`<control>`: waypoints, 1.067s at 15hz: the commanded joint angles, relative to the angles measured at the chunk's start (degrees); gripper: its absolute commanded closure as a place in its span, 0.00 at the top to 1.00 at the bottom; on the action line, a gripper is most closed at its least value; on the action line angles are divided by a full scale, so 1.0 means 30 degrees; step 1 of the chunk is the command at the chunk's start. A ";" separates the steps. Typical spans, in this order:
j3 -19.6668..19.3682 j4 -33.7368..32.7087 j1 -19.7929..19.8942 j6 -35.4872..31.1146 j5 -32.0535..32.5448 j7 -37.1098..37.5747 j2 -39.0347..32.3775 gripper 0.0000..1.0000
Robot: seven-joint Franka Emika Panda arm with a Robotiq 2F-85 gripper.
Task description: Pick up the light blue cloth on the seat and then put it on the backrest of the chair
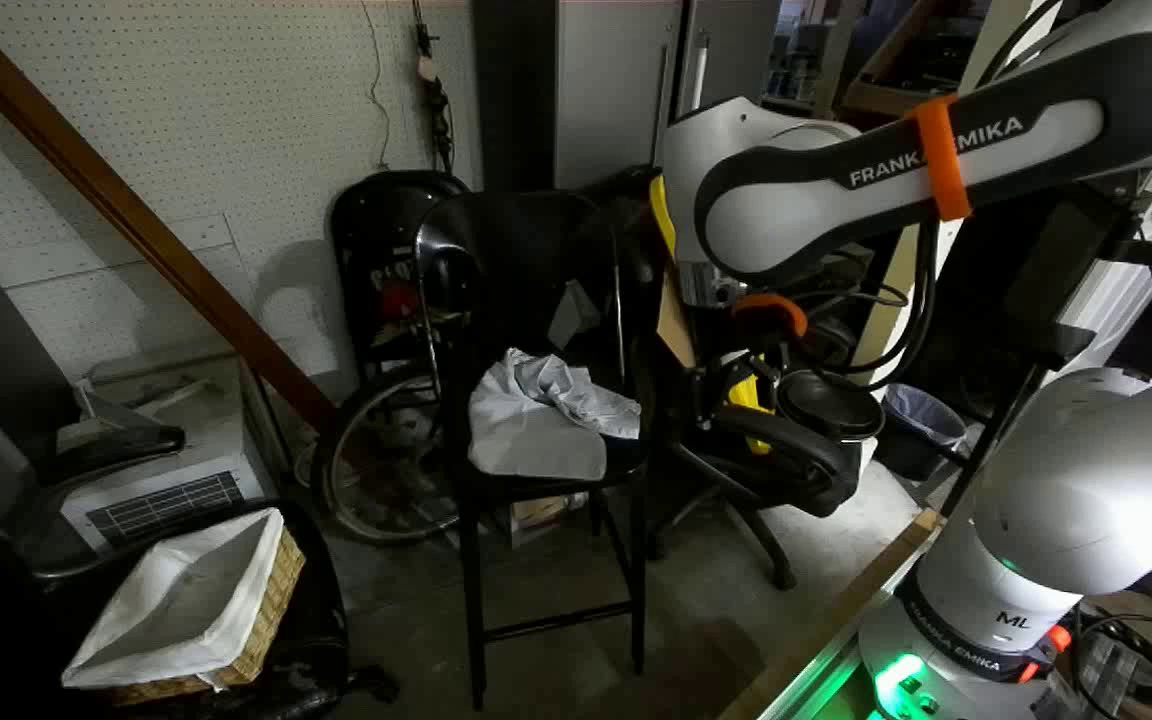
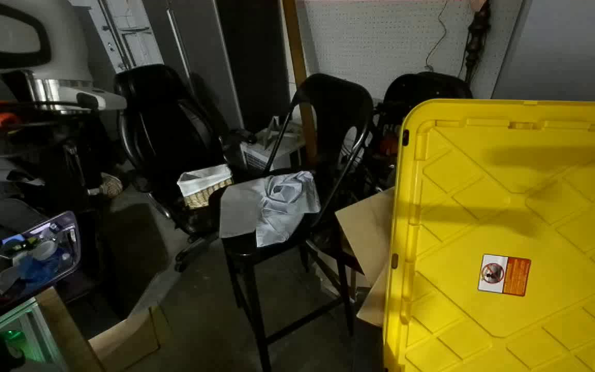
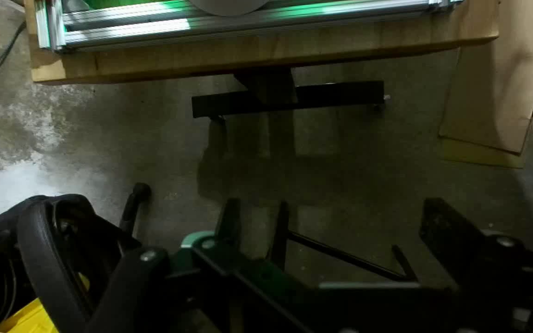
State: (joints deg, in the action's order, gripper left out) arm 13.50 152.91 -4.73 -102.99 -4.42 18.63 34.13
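Observation:
The light blue cloth [image 1: 541,425] lies wrinkled on the black seat [image 1: 626,462] of the tall chair [image 1: 471,560]. In an exterior view the cloth [image 2: 284,206] is bunched towards one side, flat on the other, and covers most of the seat [image 2: 248,247]. The dark backrest [image 1: 526,240] stands upright behind it, and it shows in an exterior view [image 2: 341,106] with nothing draped over it. My gripper [image 1: 701,395] is beside the chair, apart from the cloth. In the wrist view the gripper [image 3: 331,217] has its fingers wide apart, empty; the chair's legs [image 3: 350,255] show below, cloth out of view.
A black wheeled office chair [image 1: 796,455] with dark pans [image 1: 829,403] stands near the gripper. A large yellow lid [image 2: 509,206] and cardboard [image 2: 367,227] stand beside the tall chair. A white-lined wicker basket [image 1: 186,610] and a folded black chair [image 1: 366,250] are nearby.

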 commanded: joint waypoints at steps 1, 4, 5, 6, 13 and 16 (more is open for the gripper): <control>-0.0183 -0.0030 -0.0184 0.0042 0.0096 0.0083 -0.0023 1.00; -0.0183 -0.0030 -0.0184 0.0042 0.0096 0.0083 -0.0023 1.00; -0.0183 -0.0030 -0.0184 0.0042 0.0096 0.0083 -0.0023 1.00; -0.0183 -0.0030 -0.0184 0.0042 0.0096 0.0083 -0.0023 1.00; -0.0224 -0.0271 0.0018 -0.1119 -0.0024 0.0196 -0.0924 1.00; -0.0289 -0.1151 0.0211 -0.3671 -0.0414 0.0504 -0.3302 1.00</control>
State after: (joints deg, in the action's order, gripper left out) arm 13.19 152.72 -4.57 -107.90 -4.42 18.65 32.38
